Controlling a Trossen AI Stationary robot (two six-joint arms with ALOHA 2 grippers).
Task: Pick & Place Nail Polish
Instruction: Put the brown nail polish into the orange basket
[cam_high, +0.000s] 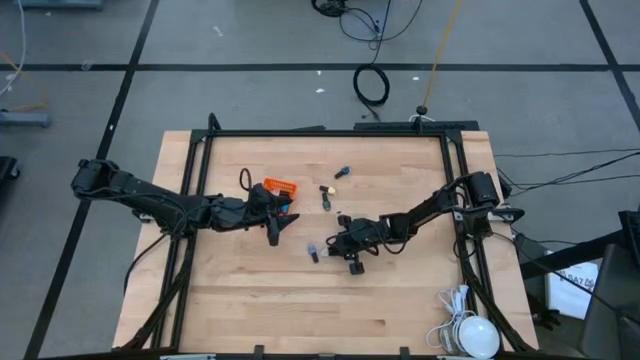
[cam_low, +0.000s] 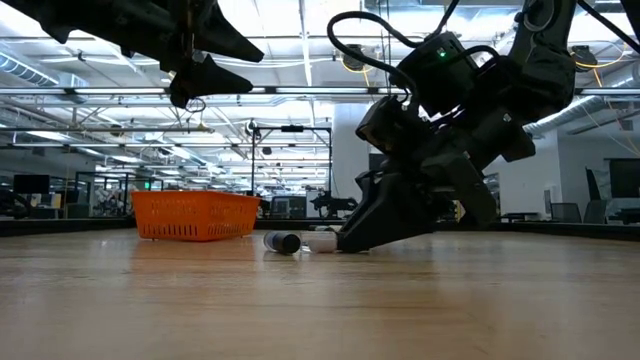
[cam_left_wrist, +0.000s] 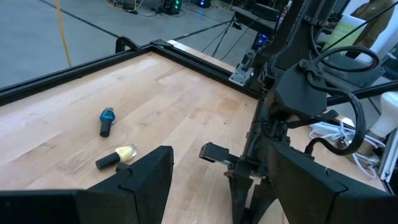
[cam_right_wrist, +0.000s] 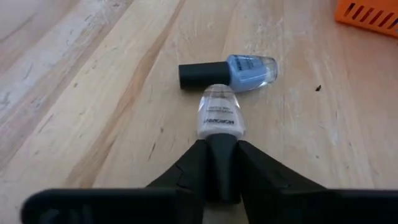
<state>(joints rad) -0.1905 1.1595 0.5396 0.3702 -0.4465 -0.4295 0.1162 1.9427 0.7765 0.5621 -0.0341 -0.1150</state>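
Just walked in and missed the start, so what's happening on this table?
Two robot arms are collecting small nail polish bottles from a wooden table. The right gripper is down at the tabletop, shut on the dark cap of a pale bottle that lies flat beside a blue bottle. The left gripper hovers open above the table near the orange basket. A few more bottles, including a yellow one, lie scattered on the wood.
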